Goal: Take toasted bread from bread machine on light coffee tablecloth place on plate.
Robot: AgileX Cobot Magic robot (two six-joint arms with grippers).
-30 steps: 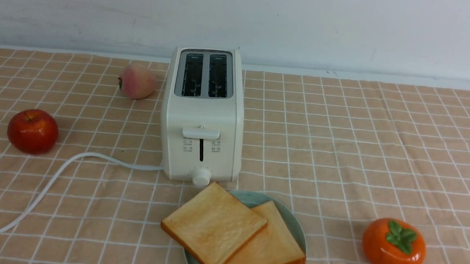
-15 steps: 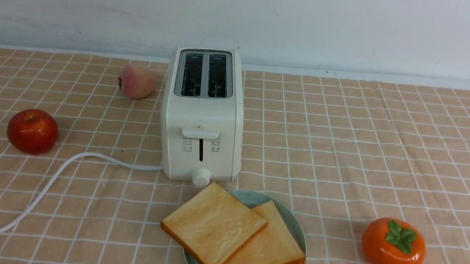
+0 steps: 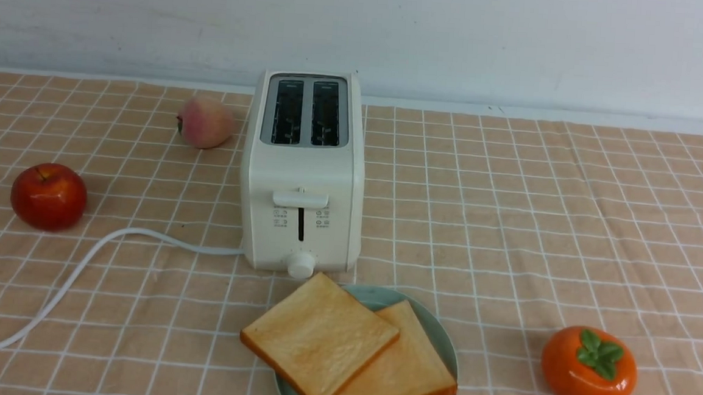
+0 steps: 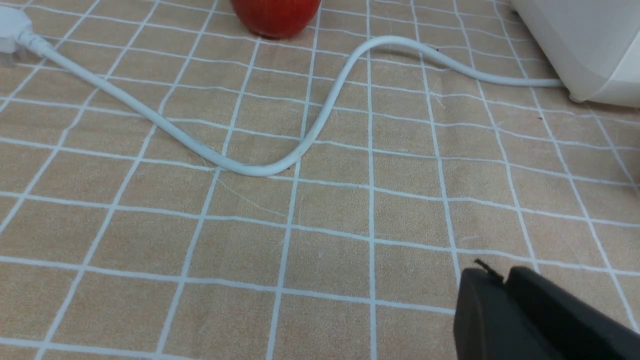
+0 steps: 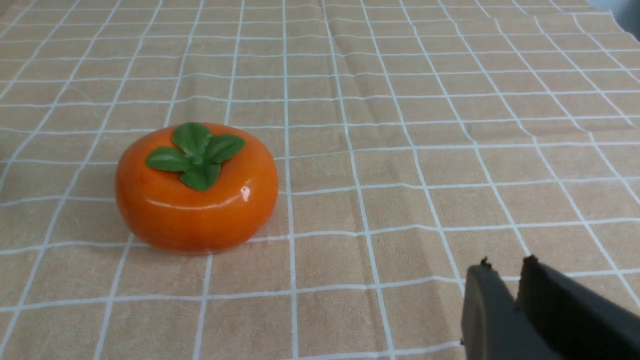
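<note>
Apple [image 3: 49,196], red, sits far left on the light coffee tablecloth [image 3: 509,219] covering your worktop; a peach [image 3: 205,121] lies farther back, just left of the bread machine [image 3: 303,176]. White cord [image 3: 79,266] runs from the machine's lower left side, curves across the cloth and leaves at the left edge. Both slots on top of the machine look dark and hold no slice. Lever is at the top of its track.

Directly in front of the machine you see the plate [image 3: 440,337] with the toasted bread: left slice [image 3: 318,336] lies partly on top of right slice [image 3: 405,372] and overhangs the plate's left rim. Persimmon [image 3: 588,366], orange with green leaves, rests well to the right of the plate.

Neither arm appears in the front view. In the left wrist view, the left gripper [image 4: 502,277] hangs over bare cloth near the cord, fingers pressed together, holding nothing. In the right wrist view, the right gripper [image 5: 505,270] hangs near the persimmon, fingers nearly together with a thin slit between, holding nothing.
</note>
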